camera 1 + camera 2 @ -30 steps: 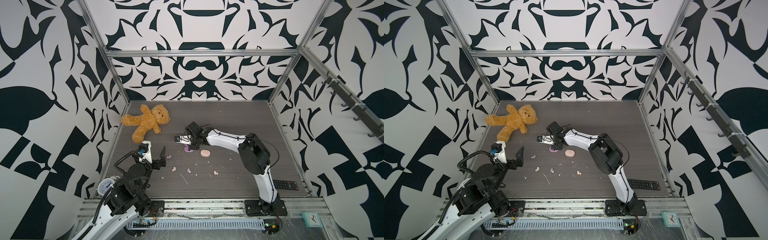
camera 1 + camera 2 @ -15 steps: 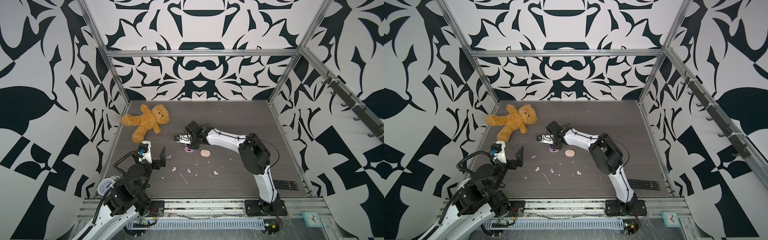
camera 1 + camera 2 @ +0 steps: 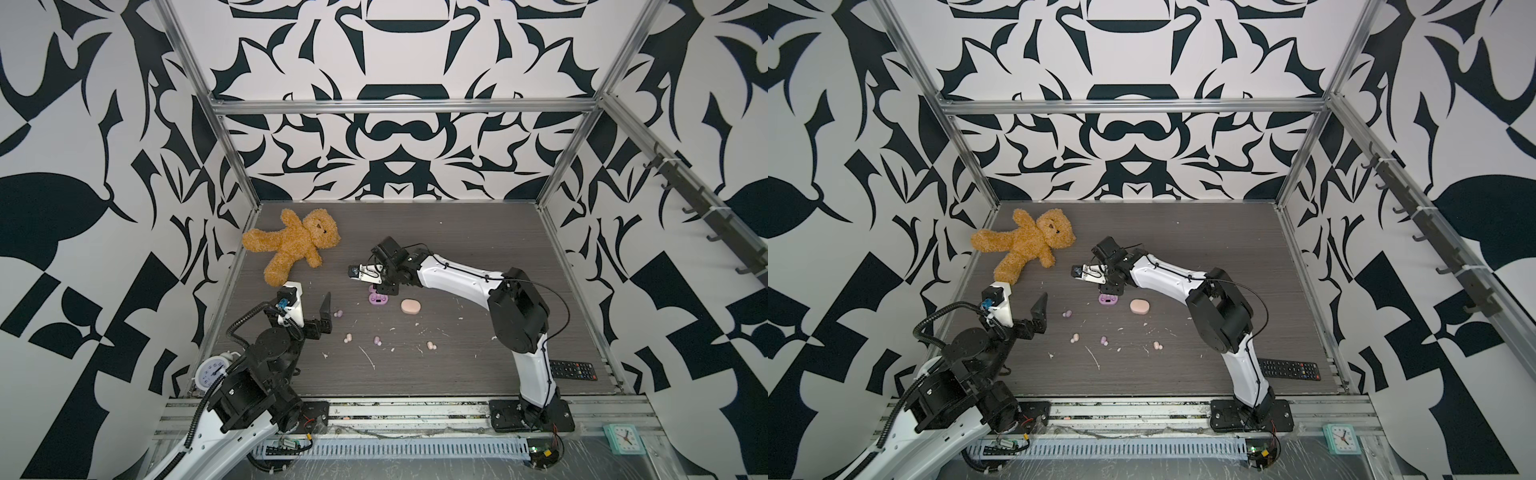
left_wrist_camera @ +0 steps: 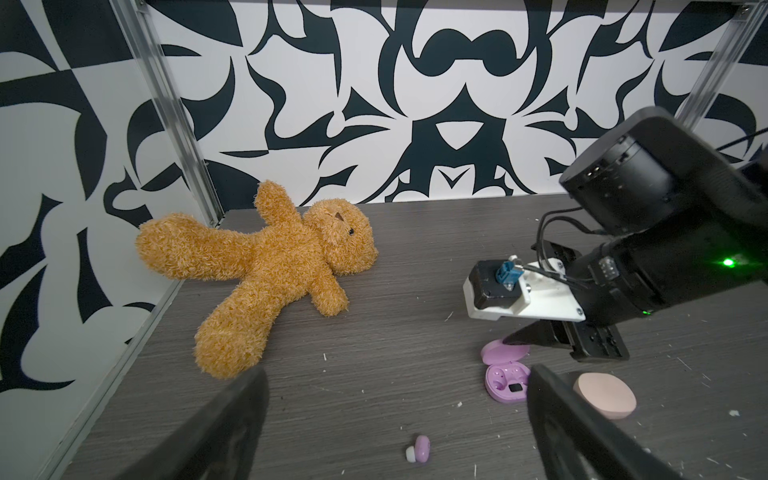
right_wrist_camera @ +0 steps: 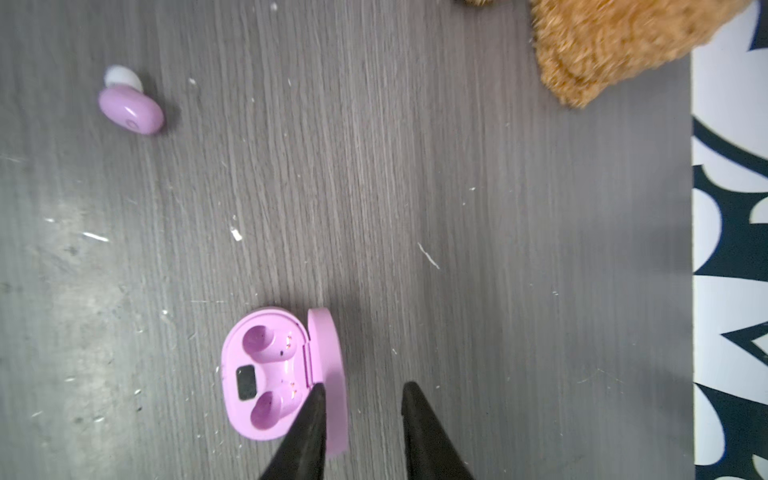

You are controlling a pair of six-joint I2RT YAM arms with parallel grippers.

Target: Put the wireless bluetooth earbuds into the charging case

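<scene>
black-and-white patterned walls (image 3: 399,124) around a grey wood-grain table (image 3: 478,249) with white scraps (image 3: 368,357). teddy bear (image 3: 295,245) upper left, remote (image 3: 573,369) lower right. left gripper (image 4: 397,374) spread wide, empty. right gripper (image 5: 365,388) slightly parted, holding nothing, one finger across the lid of the open lilac case (image 5: 266,374) at centre. closed peach case (image 3: 410,306) just right of it. four earbuds (image 3: 377,341) loose below, outside both cases.

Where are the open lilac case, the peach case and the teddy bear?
open lilac case (image 5: 272,374): right wrist view, base between wells.
peach case (image 3: 410,306): in a top view, lid centre.
teddy bear (image 4: 284,264): left wrist view, belly.
</scene>
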